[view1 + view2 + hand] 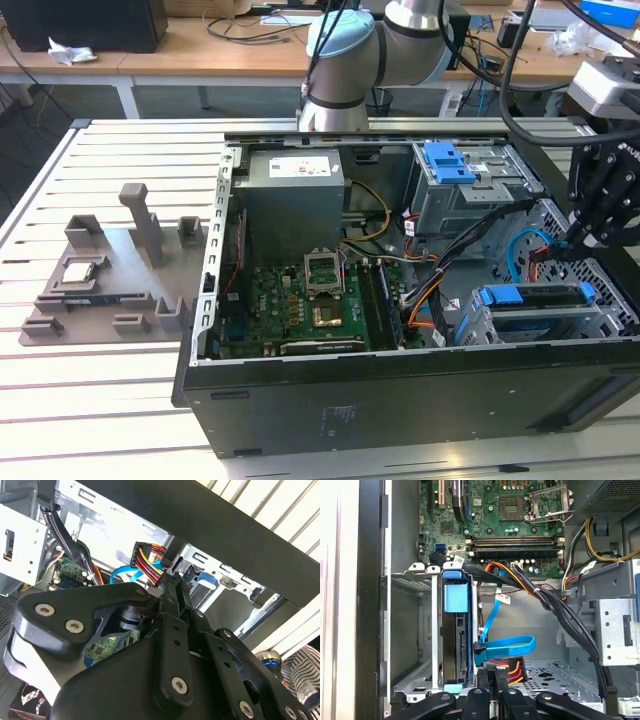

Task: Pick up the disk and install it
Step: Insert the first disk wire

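The disk (456, 645) stands on edge in a slot of the grey drive cage (415, 630), its blue carrier rail (456, 597) at the cage mouth. The exterior view shows the same disk (520, 297) seated in the cage at the case's near right corner. My black gripper (580, 240) hangs just above and behind that cage. In both wrist views the gripper (172, 582) (490, 677) has its fingers shut together, the tips right at a black plug with red, orange and yellow wires (507, 671). Whether the plug is pinched I cannot tell.
The open computer case (400, 400) lies on a slatted table. A second blue bracket (449, 162) tops the rear drive cage, beside the grey power supply (293, 185). A blue data cable (507, 644) and black cable bundles (570, 625) cross beside the disk. A grey fixture plate (110, 270) lies at the exterior view's left.
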